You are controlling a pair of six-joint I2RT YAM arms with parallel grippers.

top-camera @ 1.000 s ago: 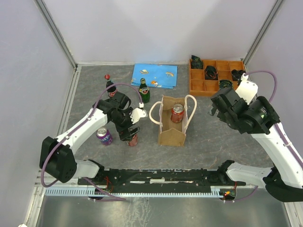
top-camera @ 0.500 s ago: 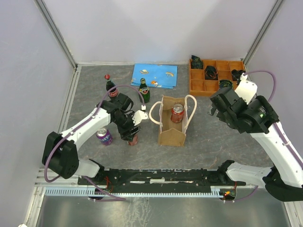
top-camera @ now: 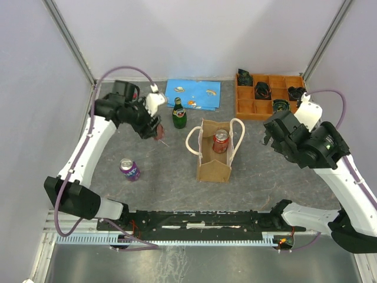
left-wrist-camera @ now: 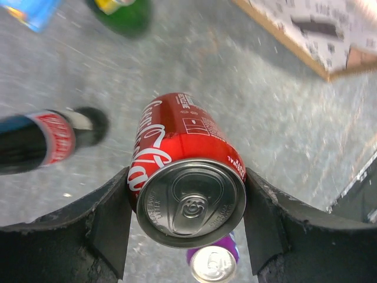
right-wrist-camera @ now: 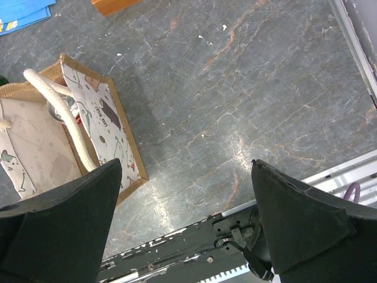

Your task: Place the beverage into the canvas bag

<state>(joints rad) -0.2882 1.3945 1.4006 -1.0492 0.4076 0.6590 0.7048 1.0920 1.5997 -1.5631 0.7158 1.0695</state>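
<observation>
Purple can (left-wrist-camera: 212, 264) half hidden behind red can (left-wrist-camera: 187, 177) — green bottle (left-wrist-camera: 121, 12) cropped, blurred.

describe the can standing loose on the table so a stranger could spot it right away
Start at the canvas bag in the middle of the grey table, then look left of it toward the near edge. The purple can stands upright there by itself. It is the only purple one: the red can sits inside the bag, and the Coca-Cola can is clamped in the left gripper.

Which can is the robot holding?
The red can in the jaws of the left gripper; the other red can sits in the canvas bag, the purple can on the table.
</observation>
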